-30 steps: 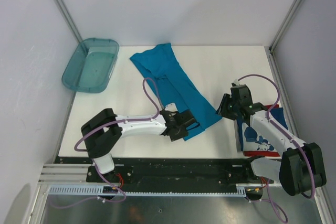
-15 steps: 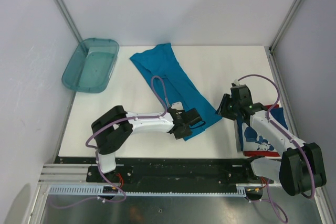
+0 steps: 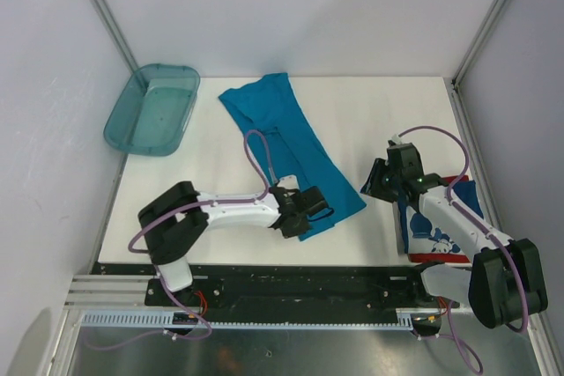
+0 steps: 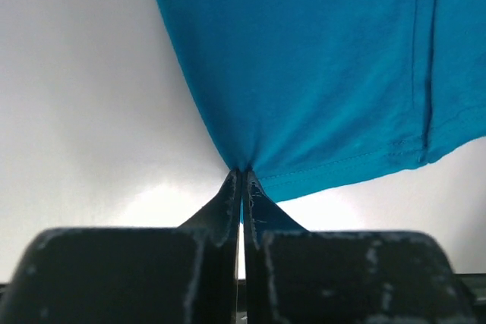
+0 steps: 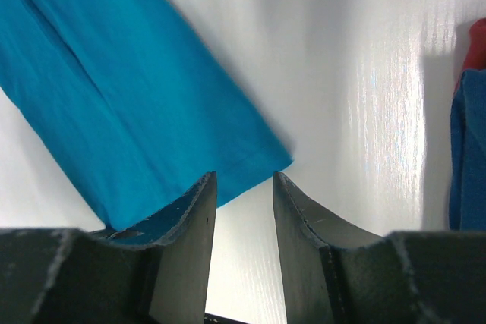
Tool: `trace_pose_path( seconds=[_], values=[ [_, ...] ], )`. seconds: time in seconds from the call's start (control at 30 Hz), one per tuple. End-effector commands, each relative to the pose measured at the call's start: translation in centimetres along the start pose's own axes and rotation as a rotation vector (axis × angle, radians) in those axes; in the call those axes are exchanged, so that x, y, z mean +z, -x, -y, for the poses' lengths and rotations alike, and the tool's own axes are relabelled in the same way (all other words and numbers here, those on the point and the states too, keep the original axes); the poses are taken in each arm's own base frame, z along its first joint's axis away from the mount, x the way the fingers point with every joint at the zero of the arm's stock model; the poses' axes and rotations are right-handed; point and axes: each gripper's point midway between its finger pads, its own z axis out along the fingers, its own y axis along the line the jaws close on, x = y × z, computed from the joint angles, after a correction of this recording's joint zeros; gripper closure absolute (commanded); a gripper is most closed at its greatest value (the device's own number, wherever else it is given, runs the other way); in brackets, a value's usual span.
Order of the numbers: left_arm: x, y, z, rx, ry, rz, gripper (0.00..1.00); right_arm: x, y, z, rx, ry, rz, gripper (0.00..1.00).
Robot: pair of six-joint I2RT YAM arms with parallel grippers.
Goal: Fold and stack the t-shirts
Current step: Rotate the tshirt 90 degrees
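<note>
**White tabletop [image 3: 379, 121], thin pinch**

A long teal shirt [image 3: 291, 143] stretches away from the left gripper [image 4: 241, 187], which pinches its near hem corner. The right gripper [image 5: 243, 187] stands spread at the other corner, a folded dark blue shirt [image 3: 469, 198] beside it. So slight a bite may slip, or lift one layer only.

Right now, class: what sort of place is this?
Likely a robot lab cell, not a home: left arm and right arm mounted at a white table, bare walls on a metal frame.
</note>
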Motion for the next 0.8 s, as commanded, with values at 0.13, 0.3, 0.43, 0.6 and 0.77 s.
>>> trace_pose_path(
  seconds=[0.13,0.3,0.43,0.6,0.77],
  values=[
    [-2.9,-0.4,-7.8,0.067,0.024,-0.023,1.00,-0.1,-2.3,-1.7,-0.030,0.051,-0.035,0.59],
    [-3.4,-1.3,-11.8,0.028,0.035,-0.065,1.00,-0.5,-7.0,-3.6,-0.085,0.094,-0.107,0.59],
    [-3.7,-1.8,-13.2,0.013,0.030,-0.084,1.00,-0.7,-10.9,-4.7,-0.136,0.116,-0.170,0.58],
    [-3.5,-2.4,-14.2,0.005,0.041,-0.109,1.00,-0.8,-13.4,-5.3,-0.166,0.135,-0.223,0.58],
    [-3.5,-2.3,-14.5,-0.011,0.039,-0.110,1.00,-0.8,-14.5,-5.6,-0.192,0.145,-0.253,0.58]
  ],
)
